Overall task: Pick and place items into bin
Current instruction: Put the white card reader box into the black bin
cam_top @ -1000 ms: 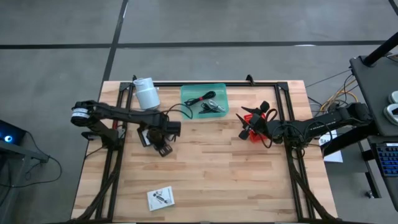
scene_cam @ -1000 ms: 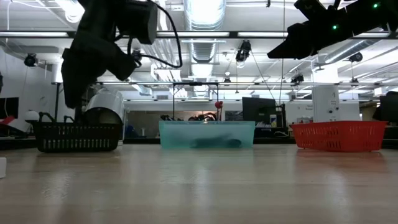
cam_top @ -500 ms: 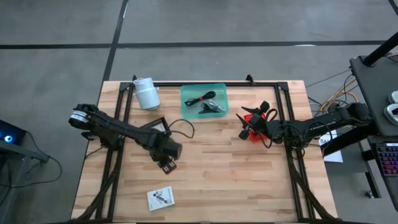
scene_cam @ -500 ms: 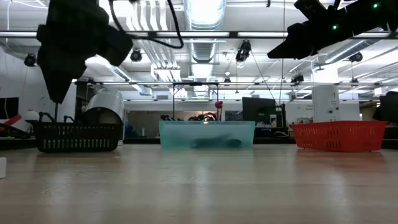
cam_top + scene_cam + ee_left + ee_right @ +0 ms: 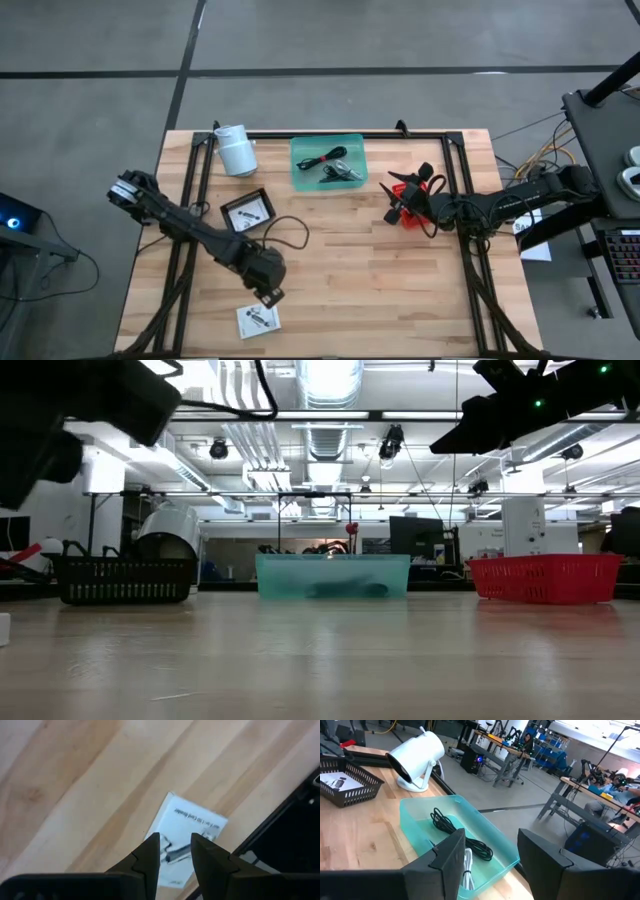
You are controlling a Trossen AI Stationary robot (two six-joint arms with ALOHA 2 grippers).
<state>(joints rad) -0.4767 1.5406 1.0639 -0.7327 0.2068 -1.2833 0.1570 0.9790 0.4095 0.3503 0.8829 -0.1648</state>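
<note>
A flat white packet with black print (image 5: 259, 318) lies flat on the wood near the table's near edge, and shows in the left wrist view (image 5: 192, 832). My left gripper (image 5: 270, 294) hangs open just above and beside it (image 5: 175, 841), touching nothing. A second packet (image 5: 248, 211) lies in the black basket (image 5: 226, 222). The teal bin (image 5: 352, 150) at the far edge holds the thin black cable (image 5: 462, 836), black clips (image 5: 345, 172) and a silvery-white cord (image 5: 468, 869). My right gripper (image 5: 392, 200) waits open over the red basket (image 5: 407, 218).
A white cylindrical lamp (image 5: 235, 150) stands on its bracket at the far left beside the black basket (image 5: 340, 782). Black frame rails (image 5: 455, 215) run along both sides of the table. Bare wood lies between the packet and the bin. Across the low view stand the three containers, with the teal bin (image 5: 332, 575) in the middle.
My left arm has swung from over the black basket toward the table's near edge, coming over the packet lying there. The basket and the packet inside it now show uncovered. My right arm has kept still.
</note>
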